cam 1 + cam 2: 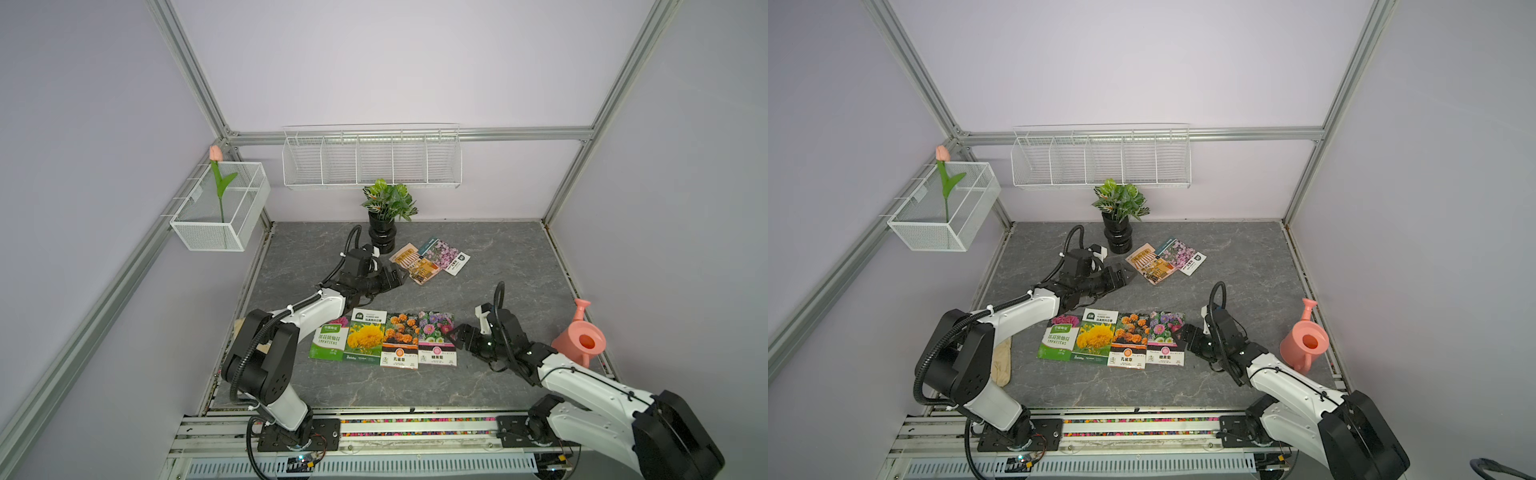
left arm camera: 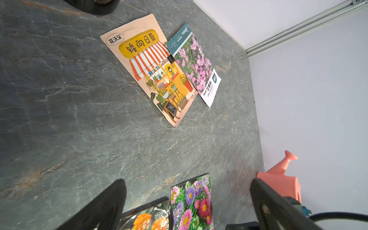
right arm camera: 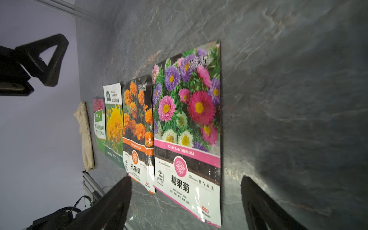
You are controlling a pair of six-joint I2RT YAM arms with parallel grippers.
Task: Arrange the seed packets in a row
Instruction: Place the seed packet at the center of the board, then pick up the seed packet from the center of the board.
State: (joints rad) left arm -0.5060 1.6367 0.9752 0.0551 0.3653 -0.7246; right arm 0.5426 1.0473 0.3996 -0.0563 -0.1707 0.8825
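Four are lying edge to edge in a row at the front of the table [image 1: 507, 266]: green packet [image 1: 328, 343], yellow packet [image 1: 365, 338], orange packet [image 1: 400, 340], pink packet [image 1: 436, 338]. The right claw [image 1: 457, 337] is hovering just beside the pink packet, jaws spread wide, gripping nothing. The beige packet [image 1: 415, 264] and lilac packet [image 1: 444, 253] (touching along one side) are sitting askew near the pot [image 1: 382, 237]. The left claw [image 1: 397, 277] is pointing at the beige packet, likewise wide and empty.

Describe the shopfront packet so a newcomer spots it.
Find the black plant pot at the rear. Two packets lie beside it; the beige packet is nearer the pot. It shows a drawn red-striped awning, its lilac packet neighbour a flower photo.
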